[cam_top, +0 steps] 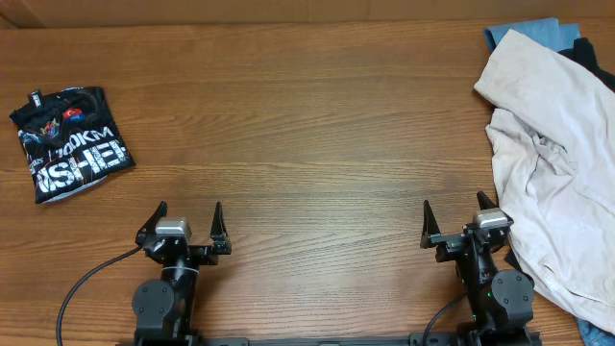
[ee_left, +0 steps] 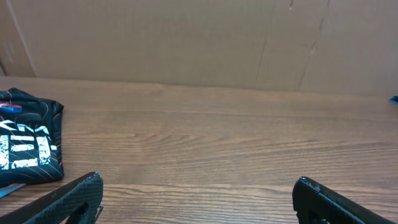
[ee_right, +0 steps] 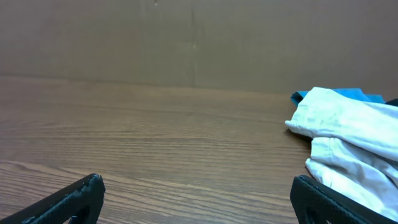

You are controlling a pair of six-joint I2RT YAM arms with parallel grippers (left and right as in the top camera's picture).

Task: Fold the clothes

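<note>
A crumpled cream garment point(cam_top: 553, 163) lies heaped at the table's right side, over a light blue garment point(cam_top: 524, 32) and a black one point(cam_top: 594, 53). From the right wrist the cream cloth point(ee_right: 348, 137) sits just right of my fingers, with the blue cloth point(ee_right: 339, 94) peeking behind it. A folded black printed shirt point(cam_top: 69, 142) rests at the far left, and shows in the left wrist view too point(ee_left: 28, 138). My left gripper point(cam_top: 187, 213) and right gripper point(cam_top: 454, 210) stand open and empty near the front edge. In the wrist views the left gripper point(ee_left: 198, 182) and the right gripper point(ee_right: 198, 180) span only bare wood.
A brown cardboard wall point(ee_left: 199, 40) runs along the table's far edge. Bare wooden tabletop point(cam_top: 307, 135) stretches between the folded shirt and the heap.
</note>
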